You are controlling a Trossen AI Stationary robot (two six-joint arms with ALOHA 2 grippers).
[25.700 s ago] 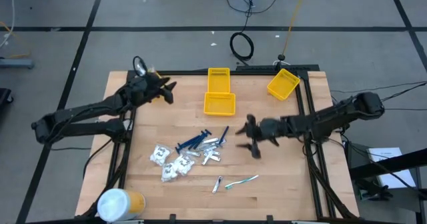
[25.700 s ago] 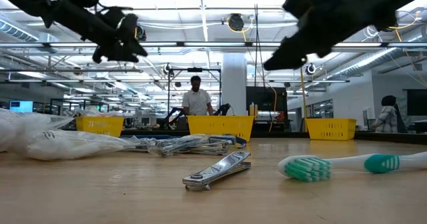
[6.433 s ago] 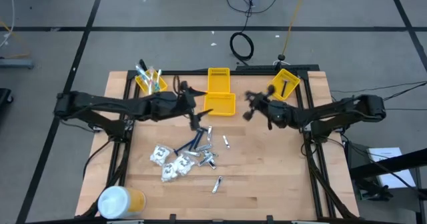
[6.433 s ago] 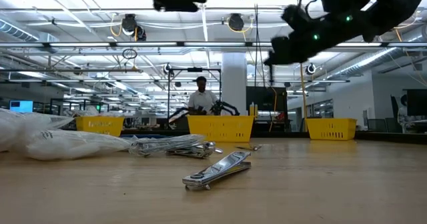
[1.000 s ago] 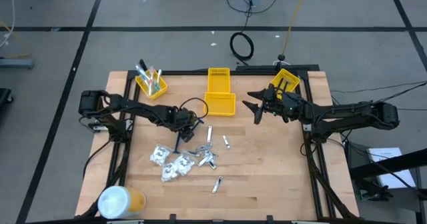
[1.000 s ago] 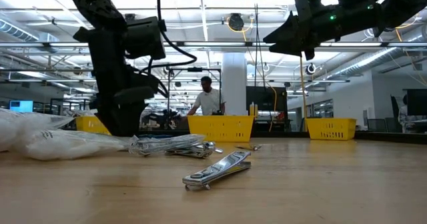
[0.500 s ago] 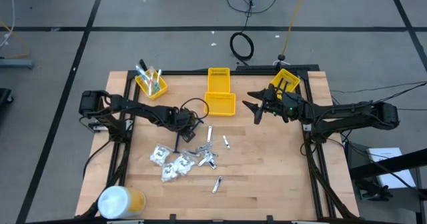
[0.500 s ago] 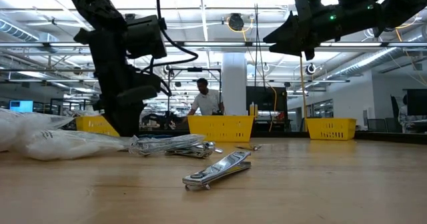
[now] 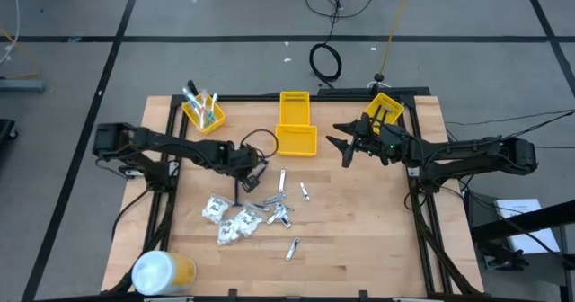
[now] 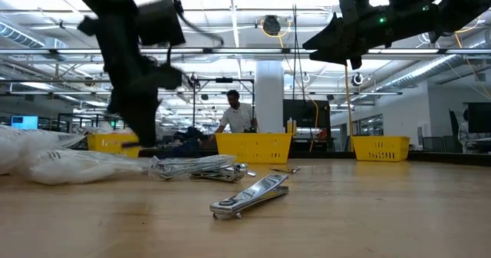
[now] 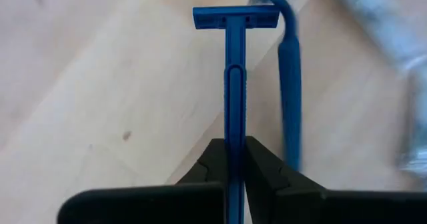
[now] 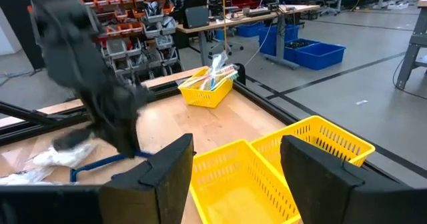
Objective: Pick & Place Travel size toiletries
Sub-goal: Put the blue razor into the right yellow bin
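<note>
- A light wooden table (image 9: 359,239) with a black frame is standing on a grey concrete floor crossed by dark tape lines; a coiled black cable (image 9: 325,62) is lying on the floor beyond the table's far edge.
- The left gripper (image 9: 241,169) is reaching over the table's middle, its fingers (image 11: 263,167) closed tight on the handle of a dark blue plastic razor (image 11: 235,84), whose head is pointing away from the wrist; a second blue razor (image 11: 290,104) is lying just beside it on the wood.
- The right gripper (image 9: 346,145) is hovering above the table near the far right, fingers (image 12: 320,177) spread apart and holding nothing.
- White crinkly wrapped packets (image 9: 229,221) and small silvery nail clippers (image 9: 277,208) are lying in a loose pile near the table's middle.
- Four yellow plastic bins are sitting along the far edge: the left bin (image 9: 203,115) holding toothbrushes, the middle pair (image 9: 296,127), and the right bin (image 9: 384,110).
- A large white-and-yellow cylinder (image 9: 162,273) is resting at the near left corner.
- In the low view, a person (image 10: 233,118) is standing in a bright workshop hall behind the table.
</note>
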